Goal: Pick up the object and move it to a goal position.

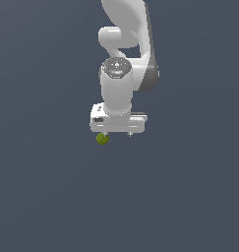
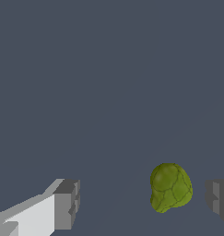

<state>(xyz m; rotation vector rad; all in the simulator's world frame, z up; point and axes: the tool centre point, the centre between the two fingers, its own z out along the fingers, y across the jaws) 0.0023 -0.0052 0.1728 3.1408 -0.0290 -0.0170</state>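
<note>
though object (image 2: 171, 186) sits between spread fingers (image 2: 66, 205), it lies off-centre, near one pad, apart from both. gripper (image 1: 117, 134) released, holding nothing. step judged: final approach before grasp. next move calls for centring, then closing. wrist view shows finger gaps; exterior view shows only object (image 1: 102, 139) peeking under gripper's edge, arm above.

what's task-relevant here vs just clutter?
Job:
- olive-green veined lump, between the open fingers, nearer one of them
- pincer

Lying about:
- nothing else visible, only the dark grey floor
</note>
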